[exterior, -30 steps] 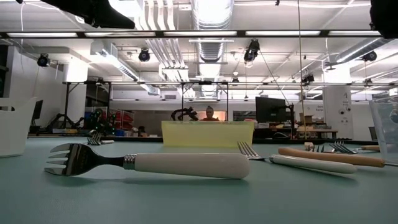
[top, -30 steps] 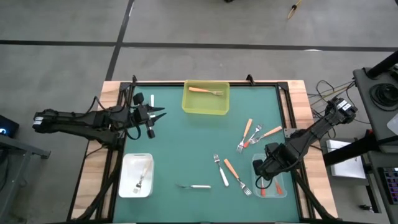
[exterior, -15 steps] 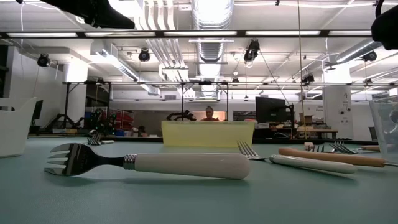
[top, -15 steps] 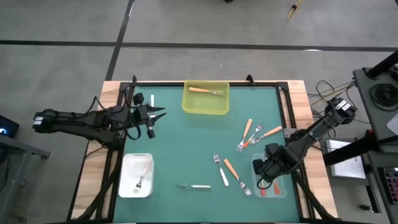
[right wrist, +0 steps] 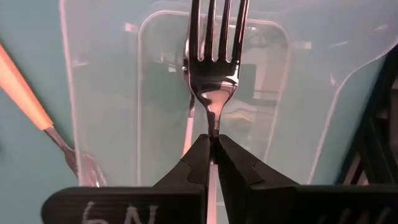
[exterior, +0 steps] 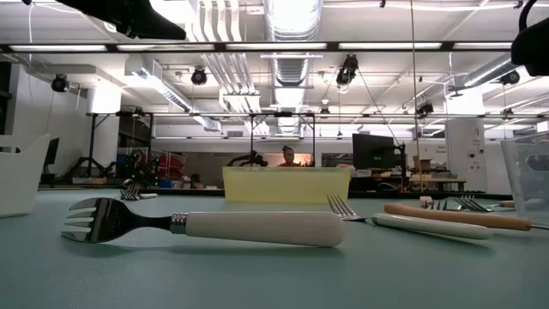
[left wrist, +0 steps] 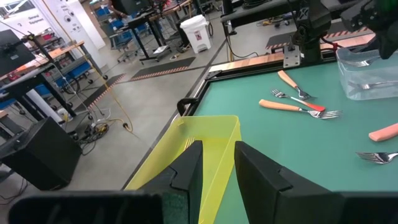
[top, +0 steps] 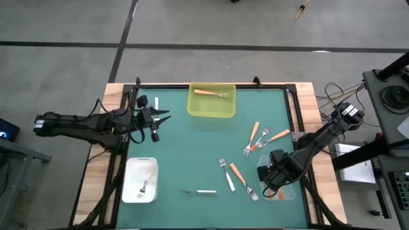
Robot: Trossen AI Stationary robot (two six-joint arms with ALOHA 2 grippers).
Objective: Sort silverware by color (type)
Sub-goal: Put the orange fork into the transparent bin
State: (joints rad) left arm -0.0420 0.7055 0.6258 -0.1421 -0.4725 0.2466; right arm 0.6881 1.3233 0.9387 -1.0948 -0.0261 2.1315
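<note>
Right wrist view shows a metal-tined fork (right wrist: 214, 56) pinched at its neck between the right gripper (right wrist: 213, 149) fingers, which are closed tight on it; its long axis runs straight out from the gripper, tines leading, over the clear plastic rectangular bin (right wrist: 93, 93). Holding it at the neck above the bin looks like a set-up to drop it in with the red-orange-handled fork (top: 269, 195) already lying there, so I judge this one belongs to that colour, though its handle is partly hidden. Outward on the green table (top: 185, 140), several orange and white forks lie loose, a white-handled fork (top: 200, 191) pointing tines toward the left arm's side. A yellow bin (top: 211, 100) holds a light orange fork, a white bin (top: 140, 179) a white one. The left gripper (top: 156, 118) waits near the far left edge, fingers narrowly parted, holding nothing.
</note>
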